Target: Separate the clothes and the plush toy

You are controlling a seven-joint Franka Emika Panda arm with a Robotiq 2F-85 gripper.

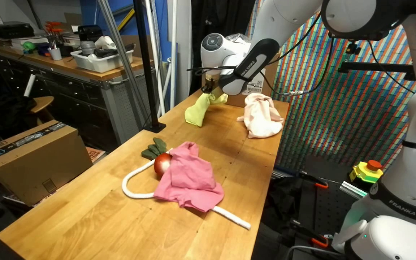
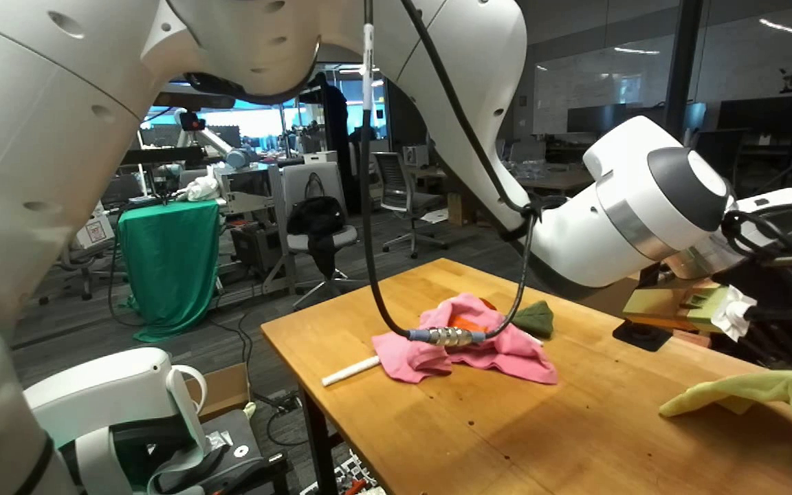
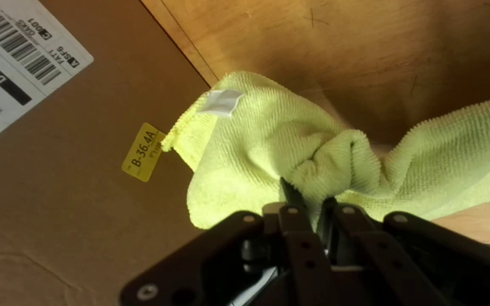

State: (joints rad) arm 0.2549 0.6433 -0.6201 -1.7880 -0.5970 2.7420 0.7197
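Looming closest, the white robot arm (image 2: 31, 117) is flashing its brand: FRANKA EMIKA is wrapping around the black band (image 1: 412, 210) at its base, and most of that same name is running down a black panel (image 1: 253, 68) higher up. Over at the far short edge of the tabletop (image 1: 92, 224), a cardboard box (image 3: 79, 191) is showing off a white shipping label (image 3: 19, 55) with barcodes (I'm making out DSF6 and FAT1), plus a yellow sticker (image 3: 143, 152) reading B-36.4A. Smaller print is coming out too tiny.

Just beside that box, the gripper (image 3: 311, 199) is pinching a bunched-up fold of the yellow-green cloth (image 3: 245, 140), jaws nearly together. That cloth's looking ribbed and fuzzy, with a white tag (image 3: 221, 102) showing near one side and a long end drooping. It's touching the tabletop.

Cream cloth (image 1: 262, 117) is lying crumpled at the corner where that short edge is meeting the robot-side edge. Meanwhile the plush toy (image 1: 161, 165) is sitting nearer the opposite long edge: round, red, pale-patched, dark green leaves (image 1: 154, 148) sticking out toward that edge. The pink cloth (image 1: 191, 177) is lying wrinkled partly over it, and a white tube (image 1: 135, 195) is running under the pink toward the robot-side edge.
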